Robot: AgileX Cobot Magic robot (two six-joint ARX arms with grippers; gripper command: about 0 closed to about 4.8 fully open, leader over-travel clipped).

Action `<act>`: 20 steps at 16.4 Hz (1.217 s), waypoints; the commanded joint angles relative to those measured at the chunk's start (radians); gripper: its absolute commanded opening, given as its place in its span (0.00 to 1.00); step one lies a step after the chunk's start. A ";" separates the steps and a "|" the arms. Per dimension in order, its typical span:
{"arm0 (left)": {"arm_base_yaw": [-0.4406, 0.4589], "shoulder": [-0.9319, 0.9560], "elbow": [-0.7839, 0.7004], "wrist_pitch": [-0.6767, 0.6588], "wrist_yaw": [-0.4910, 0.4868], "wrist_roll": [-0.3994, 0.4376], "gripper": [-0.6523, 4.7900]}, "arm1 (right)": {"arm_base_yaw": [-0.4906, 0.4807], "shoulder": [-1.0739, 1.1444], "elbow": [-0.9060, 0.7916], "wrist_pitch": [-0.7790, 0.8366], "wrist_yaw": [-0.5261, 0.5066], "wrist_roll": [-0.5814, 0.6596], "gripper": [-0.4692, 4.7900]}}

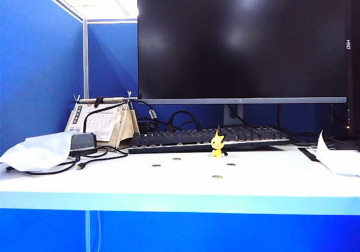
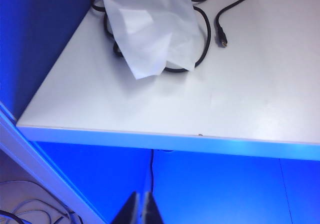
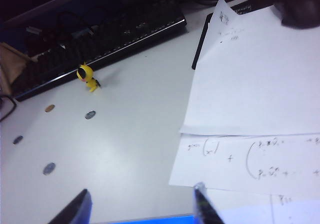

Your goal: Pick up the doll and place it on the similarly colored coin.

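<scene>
Just in front of the keyboard [image 1: 208, 140], the doll [image 1: 217, 144] stood upright, its long axis vertical. We saw our right gripper [image 3: 142, 206] empty, jaws parted, at the table's near edge, the doll far and to the left of it. The left gripper [image 2: 140, 211], its fingers together, hung below the near-left corner by a white bag [image 2: 152, 26], farther off. Among 4 coins, the brassy coin [image 3: 49, 108] lay near the doll; nothing blocked the way.

Right tool [image 3: 140, 206]: two fingertips visible with a clear gap between them, nothing held, raised above the worktop [image 3: 135, 149]. Left tool [image 2: 140, 211]: only a dark tip visible, below the worktop edge; closed, nothing held.
</scene>
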 commanded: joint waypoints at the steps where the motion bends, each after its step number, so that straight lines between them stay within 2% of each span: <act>1: 0.001 0.000 0.002 0.010 -0.006 -0.002 0.17 | 0.002 -0.002 0.001 -0.015 -0.007 0.046 0.59; 5: 0.001 0.000 0.002 0.048 0.006 -0.034 0.17 | 0.002 -0.002 0.001 -0.015 -0.003 0.046 0.59; 6: -0.001 0.000 0.011 0.053 0.050 -0.062 0.17 | 0.002 -0.002 0.001 -0.014 -0.003 0.046 0.59; 7: 0.000 -0.001 0.040 0.037 0.199 -0.016 0.17 | 0.002 -0.002 0.001 -0.015 -0.003 0.045 0.59; 8: 0.000 0.000 0.075 0.050 0.435 0.065 0.17 | 0.002 -0.002 0.001 -0.015 -0.003 0.045 0.59; 10: 0.001 0.001 0.101 0.152 0.790 0.144 0.17 | 0.002 -0.002 0.001 -0.015 -0.003 0.045 0.59; 11: 0.001 0.001 0.118 0.176 0.885 0.152 0.17 | 0.002 -0.002 0.001 -0.015 -0.004 0.045 0.59; 12: 0.001 0.002 0.151 0.177 0.872 0.194 0.17 | 0.002 -0.002 0.001 -0.015 -0.007 0.045 0.59; 14: 0.001 0.002 0.196 0.174 0.761 0.269 0.17 | 0.002 -0.002 0.001 -0.012 -0.042 0.046 0.59; 15: 0.002 0.003 0.229 0.166 0.689 0.297 0.17 | 0.002 -0.002 0.001 -0.003 -0.103 0.042 0.59; 16: 0.003 0.007 0.257 0.133 0.660 0.294 0.17 | 0.003 -0.002 0.001 0.002 -0.161 0.031 0.59; 18: 0.038 0.083 0.318 0.048 0.683 0.293 0.17 | 0.003 -0.002 0.001 0.006 -0.187 0.015 0.59; 20: 0.101 0.188 0.373 0.047 0.808 0.209 0.17 | 0.003 -0.002 0.001 0.006 -0.189 -0.016 0.59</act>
